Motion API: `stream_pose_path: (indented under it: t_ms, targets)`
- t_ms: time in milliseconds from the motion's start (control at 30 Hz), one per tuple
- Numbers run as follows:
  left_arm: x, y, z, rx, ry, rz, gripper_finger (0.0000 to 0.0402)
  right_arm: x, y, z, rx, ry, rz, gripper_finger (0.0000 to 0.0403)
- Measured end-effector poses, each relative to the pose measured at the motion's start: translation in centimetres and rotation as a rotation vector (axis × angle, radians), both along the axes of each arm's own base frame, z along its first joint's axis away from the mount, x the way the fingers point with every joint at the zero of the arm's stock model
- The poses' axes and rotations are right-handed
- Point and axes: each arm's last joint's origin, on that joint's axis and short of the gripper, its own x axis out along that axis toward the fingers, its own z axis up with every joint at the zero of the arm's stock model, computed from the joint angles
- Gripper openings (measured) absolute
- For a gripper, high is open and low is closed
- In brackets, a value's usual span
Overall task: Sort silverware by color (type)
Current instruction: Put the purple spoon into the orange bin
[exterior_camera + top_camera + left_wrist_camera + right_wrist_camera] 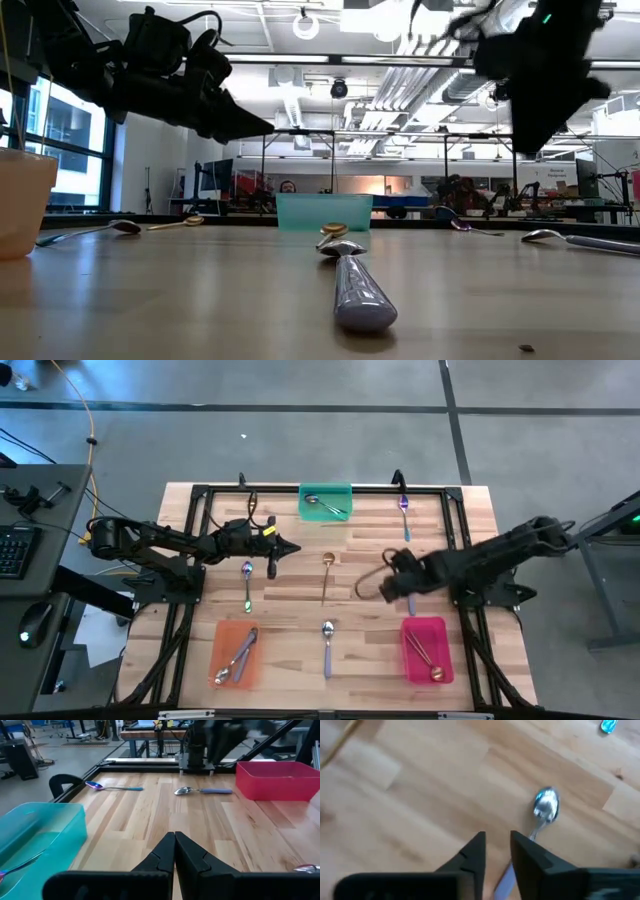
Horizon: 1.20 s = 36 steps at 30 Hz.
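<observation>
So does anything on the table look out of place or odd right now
Nothing looks damaged or spilled. Five spoons lie loose on the wood outside the trays: an iridescent spoon near the far edge, another iridescent spoon by the left arm, a gold spoon mid-table, a silver spoon between the orange tray and pink tray and a silver spoon with a blue handle under the right gripper.

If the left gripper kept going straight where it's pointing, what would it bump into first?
Probably bare table first. The left gripper, fingers shut, points across open wood toward the silver spoon with a blue handle and the pink tray. How far off they are is hard to judge.
</observation>
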Motion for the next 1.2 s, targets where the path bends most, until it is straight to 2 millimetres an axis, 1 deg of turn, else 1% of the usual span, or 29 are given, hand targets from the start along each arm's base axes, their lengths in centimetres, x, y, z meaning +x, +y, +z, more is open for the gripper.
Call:
stream_pose_path:
  t_ms: [133, 233, 400, 533, 633, 700, 800, 900, 967, 1067, 1133, 1200]
  targets:
    - [0.0, 0.0, 0.0, -0.001, 0.002, 0.0, 0.0, 0.0, -3.2, -2.2, 0.054, 0.036, -0.086, 0.0116]
    - [0.0, 0.0, 0.0, -0.002, 0.004, 0.0, 0.0, -0.8, -4.7, -4.3, 0.104, 0.08, -0.145, 0.0132]
    - [0.0, 0.0, -0.1, -0.003, 0.009, -0.001, 0.0, -2.2, -5.9, -7.7, 0.212, 0.085, -0.23, 0.0132]
    - [0.0, 0.0, -0.1, -0.004, 0.012, -0.001, 0.0, -3.0, -6.0, -9.2, 0.237, 0.07, -0.286, 0.0123]
    - [0.0, 0.0, -0.1, -0.004, 0.012, -0.001, 0.0, -3.3, -6.0, -9.7, 0.23, 0.06, -0.29, 0.0107]
    - [0.0, 0.0, -0.1, -0.005, 0.012, -0.001, 0.0, -3.4, -6.0, -10.0, 0.223, 0.056, -0.29, 0.009]
    - [0.0, 0.0, -0.1, -0.019, 0.011, 0.002, 0.0, -3.4, -6.0, -10.1, 0.202, 0.048, -0.28, 0.0053]
    - [-0.4, -0.1, -0.4, -0.019, -0.001, 0.003, 0.0, -3.2, -6.1, -10.1, 0.18, 0.037, -0.216, 0.0012]
    - [-0.9, -0.3, -0.8, -0.04, -0.022, 0.007, 0.0, -2.8, -6.1, -10.0, 0.161, 0.004, -0.17, 0.0007]
    - [-1.9, -0.6, -1.3, -0.09, -0.071, 0.017, 0.0, -1.7, -6.3, -9.8, 0.111, -0.103, -0.098, 0.0007]
    - [-2.5, -0.8, -1.6, -0.126, -0.094, 0.018, 0.0, -0.6, -6.2, -9.4, 0.06, -0.207, -0.028, 0.0003]
    - [-3.0, -1.2, -1.7, -0.157, -0.121, -0.025, 0.0, 0.4, -6.1, -8.8, 0.008, -0.31, 0.049, 0.0003]
